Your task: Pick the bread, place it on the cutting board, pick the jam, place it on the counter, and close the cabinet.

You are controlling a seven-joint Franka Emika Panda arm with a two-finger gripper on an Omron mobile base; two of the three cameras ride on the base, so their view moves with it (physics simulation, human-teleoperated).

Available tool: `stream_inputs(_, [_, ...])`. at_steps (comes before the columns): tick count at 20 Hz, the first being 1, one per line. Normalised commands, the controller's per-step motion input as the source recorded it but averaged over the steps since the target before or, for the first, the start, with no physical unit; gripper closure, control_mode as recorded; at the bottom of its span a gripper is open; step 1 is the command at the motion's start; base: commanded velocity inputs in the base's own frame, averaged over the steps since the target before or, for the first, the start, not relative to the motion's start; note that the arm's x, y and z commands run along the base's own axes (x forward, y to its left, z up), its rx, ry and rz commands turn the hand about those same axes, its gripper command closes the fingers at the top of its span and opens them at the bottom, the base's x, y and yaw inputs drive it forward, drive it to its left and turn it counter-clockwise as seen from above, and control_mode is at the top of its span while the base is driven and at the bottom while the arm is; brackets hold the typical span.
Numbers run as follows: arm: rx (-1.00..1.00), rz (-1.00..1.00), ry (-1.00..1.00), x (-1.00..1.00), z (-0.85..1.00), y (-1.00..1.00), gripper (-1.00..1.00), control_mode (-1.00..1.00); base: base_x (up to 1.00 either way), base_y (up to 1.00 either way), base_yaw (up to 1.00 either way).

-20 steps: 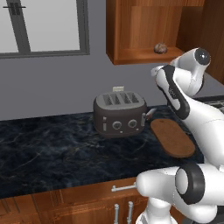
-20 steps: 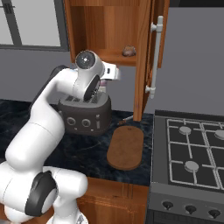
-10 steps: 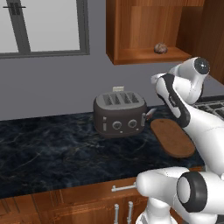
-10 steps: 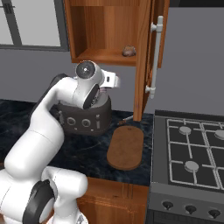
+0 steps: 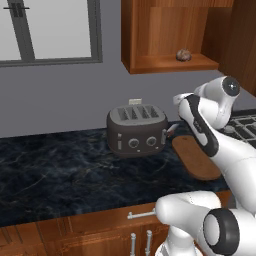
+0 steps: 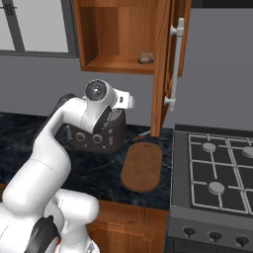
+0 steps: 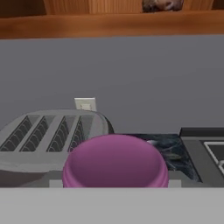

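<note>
Purple-pink and filling the lower middle of the hand view, the jam [image 7: 115, 162] sits right against the gripper's camera, which suggests the jar is carried in the jaws; the fingertips themselves are hidden behind it, so I cannot tell for certain whether they are clamped on it. The arm's hand hangs just beside the toaster [image 5: 137, 130], above the counter [image 5: 55, 170], a sensible height for lowering the jar onto the dark stone. Judging by this, the jam step is in hand while the bread [image 6: 145, 58] lies on the shelf of the cabinet [image 6: 118, 34], well above the toaster, not yet fetched. The cutting board [image 6: 142, 167] lies bare on the counter just right of the toaster, near the stove [image 6: 217, 173]. The toaster crowds the space under the hand, so the jar needs open stone beside it. The cabinet door [image 6: 165, 64] stands open, edge-on above the board, and could catch a rising arm.
</note>
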Motion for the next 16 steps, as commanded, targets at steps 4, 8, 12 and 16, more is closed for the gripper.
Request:
stream_inputs(4, [0.0, 0.0, 0.0, -0.18, -0.3, 0.0, 1.0, -1.0, 0.0, 0.0, 0.0])
stream_inputs(8, [0.0, 0.0, 0.0, -0.21, -0.28, 0.0, 1.0, -1.0, 0.0, 0.0, 0.0])
stream_inputs(12, [0.0, 0.0, 0.0, -0.2, -0.29, 0.0, 1.0, -1.0, 0.0, 0.0, 0.0])
stream_inputs(16, [0.0, 0.0, 0.0, -0.18, -0.29, 0.0, 1.0, -1.0, 0.0, 0.0, 0.0])
